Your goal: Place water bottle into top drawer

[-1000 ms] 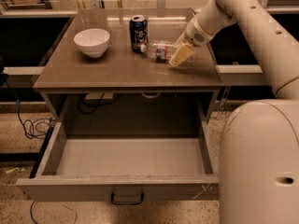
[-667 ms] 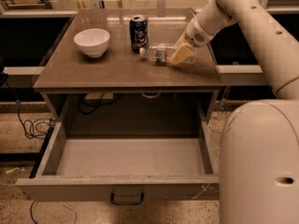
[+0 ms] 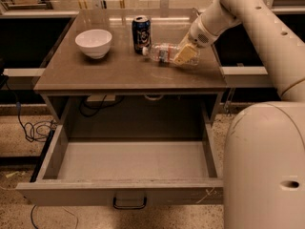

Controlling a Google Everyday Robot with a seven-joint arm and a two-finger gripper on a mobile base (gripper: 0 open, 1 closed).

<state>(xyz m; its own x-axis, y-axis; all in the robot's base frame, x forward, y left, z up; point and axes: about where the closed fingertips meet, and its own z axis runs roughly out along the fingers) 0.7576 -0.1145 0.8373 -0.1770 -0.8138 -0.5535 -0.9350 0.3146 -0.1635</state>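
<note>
The water bottle (image 3: pixel 162 53) lies on its side on the table top (image 3: pixel 119 75), its white cap pointing left toward a dark blue can. My gripper (image 3: pixel 187 55) comes down from the right and is shut on the bottle's base end, with one yellowish finger (image 3: pixel 185 55) across the bottle's front. The bottle still rests on the table. The top drawer (image 3: pixel 124 194) is pulled wide open below the table top, its inside bare, with a dark loop handle (image 3: pixel 129 204) on the front panel.
A dark blue drink can (image 3: pixel 141 33) stands right behind the bottle's cap. A white bowl (image 3: pixel 94 43) sits at the table's left. My arm and white base (image 3: pixel 267 166) fill the right side. Cables (image 3: pixel 33 128) lie on the floor at left.
The gripper has stayed almost in place at the bottle's base end. The bottle has shifted slightly left, its cap now closer to the can.
</note>
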